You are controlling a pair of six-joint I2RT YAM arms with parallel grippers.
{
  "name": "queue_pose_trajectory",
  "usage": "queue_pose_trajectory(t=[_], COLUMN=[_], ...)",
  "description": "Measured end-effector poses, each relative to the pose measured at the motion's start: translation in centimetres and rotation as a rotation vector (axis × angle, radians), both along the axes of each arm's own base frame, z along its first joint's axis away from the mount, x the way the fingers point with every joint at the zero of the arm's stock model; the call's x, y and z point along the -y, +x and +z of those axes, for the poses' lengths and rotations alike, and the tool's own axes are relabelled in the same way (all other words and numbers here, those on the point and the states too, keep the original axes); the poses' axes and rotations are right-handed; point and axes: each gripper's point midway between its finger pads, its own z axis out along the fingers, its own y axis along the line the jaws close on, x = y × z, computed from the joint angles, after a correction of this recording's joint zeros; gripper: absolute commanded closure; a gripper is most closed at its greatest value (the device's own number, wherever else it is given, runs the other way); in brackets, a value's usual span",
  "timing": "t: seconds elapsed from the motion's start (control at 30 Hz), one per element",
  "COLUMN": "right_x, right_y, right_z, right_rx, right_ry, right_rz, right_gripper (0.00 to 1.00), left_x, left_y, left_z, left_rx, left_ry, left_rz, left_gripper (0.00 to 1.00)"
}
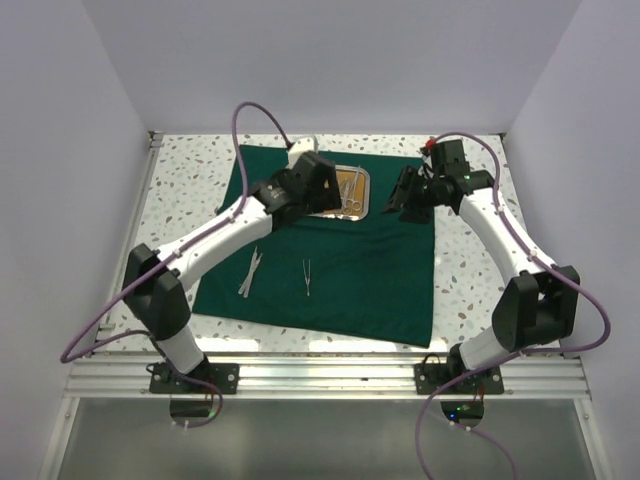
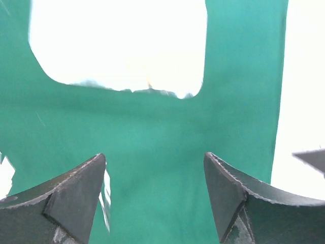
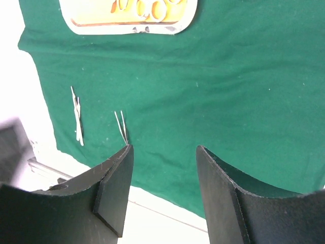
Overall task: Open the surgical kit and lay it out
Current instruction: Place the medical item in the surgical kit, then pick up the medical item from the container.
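my left gripper [image 2: 154,156] and right gripper [image 3: 164,148] are spread; tweezers [image 1: 307,277] lie below the tray [image 1: 367,195], lengthwise toward it.

This is a robotics lab cell, plainly. White walls [image 1: 330,60] box in the top and both sides of the frame. A speckled tabletop [image 1: 190,170] fills the middle. An aluminium rail [image 1: 330,375] runs along the bottom, with the left arm [image 1: 215,240] and right arm [image 1: 500,230] bolted to it and purple cables [image 1: 255,105] looping off both. At centre frame a steel tray [image 1: 367,192] sits on a green cloth [image 1: 350,280], a staged test bench.
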Motion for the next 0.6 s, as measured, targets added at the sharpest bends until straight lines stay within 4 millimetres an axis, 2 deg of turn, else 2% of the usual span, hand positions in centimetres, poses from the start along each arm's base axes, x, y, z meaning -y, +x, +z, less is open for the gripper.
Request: queue_pose_trajectory(t=[0.07,0.13,0.23,0.3,0.47,0.6], right_x=[0.0,0.2,0.5,0.9,1.5,1.9], right_y=[0.0,0.2,0.2,0.1,-0.4,-0.6], right_z=[0.4,0.8,0.9,0.6,0.2,-0.3], right_rx=[0.003,0.014,0.02,0.011,0.001,-0.011], right_ry=[-0.005,-0.016,-0.035,-0.054,-0.087,-0.111], right_rz=[0.002,0.002,0.0,-0.006,-0.012,-0.011], right_gripper=[0.43,0.44,0.43,0.43,0.43,0.44], left_x=[-1.2,-2.3,-3.2,-2.5,-1.2,-0.7], left_y=[3.7,7.9,13.7,16.7,20.0,21.8], left_z=[1.1,1.0,-1.2,-4.0,-9.1,-10.4], left_rx=[0.054,0.086,0.103,0.096,0.069,0.084], left_ry=[0.015,0.057,0.132,0.178,0.241,0.249], left_rz=[0.02,0.037,0.036,-0.01,-0.105,-0.152], left_gripper=[0.21,0.22,0.24,0.24,0.24,0.24])
